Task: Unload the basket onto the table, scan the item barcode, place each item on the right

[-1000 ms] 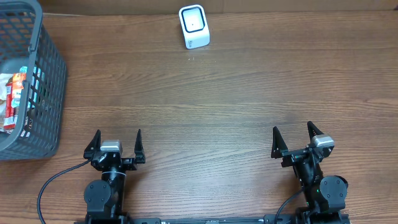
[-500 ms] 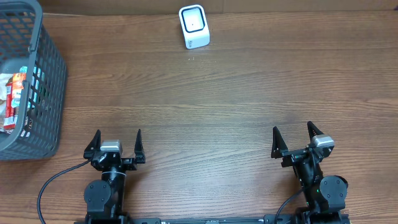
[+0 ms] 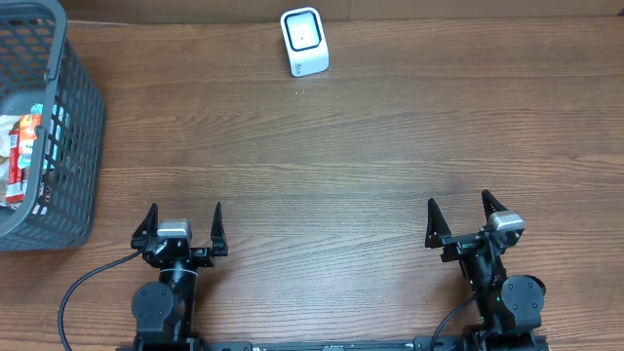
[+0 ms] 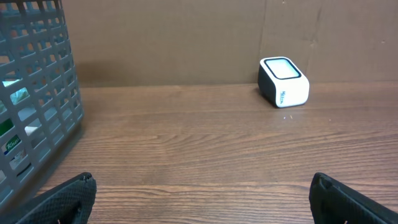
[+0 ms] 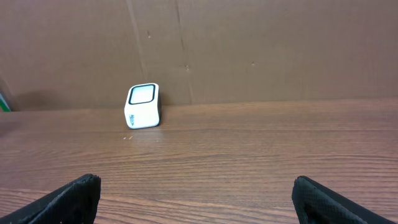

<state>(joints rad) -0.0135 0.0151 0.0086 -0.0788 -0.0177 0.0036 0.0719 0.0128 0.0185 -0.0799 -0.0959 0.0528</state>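
**Both arms parked, claws wide and empty, item not yet picked**

Wooden table [image 3: 370, 146]: the scanner sits at its far edge, against the brown backboard. Everything below is placed off the scanner.

Grey mesh basket [image 3: 80, 117]: well to the scanner's left and a bit nearer the robot, partly cut off by the overhead frame.

Left gripper [image 3: 183, 213]: well apart from the scanner, on the near side and left of it. Fingers spread wide, nothing between them. The left wrist view shows bare wood in the gap.

Right gripper [image 3: 459, 207]: near side too, right of the scanner and well apart. Also spread wide and empty.

Scanner [image 3: 303, 41]: small white box, dark-rimmed window tilted up and toward the robot. Nothing is near it.

Item [image 3: 19, 156]: red and white packets inside the basket, far left of the scanner. There's more than one in there, and no barcode is visible from any view.

Step, as I judge it: start of the task, a reach into the basket by the left arm.

Risks:
- Fingers catch the basket rim or mesh on the way in, so the basket drags or tips.
- Packets lie packed together, so two get grabbed or one slips out.
- Soft wrapper crumples in the grip, so the code creases.
- Barcode side is unknown, so it may face away from the window and need a turn.
- The scanner looks light, so a low pass could knock it.
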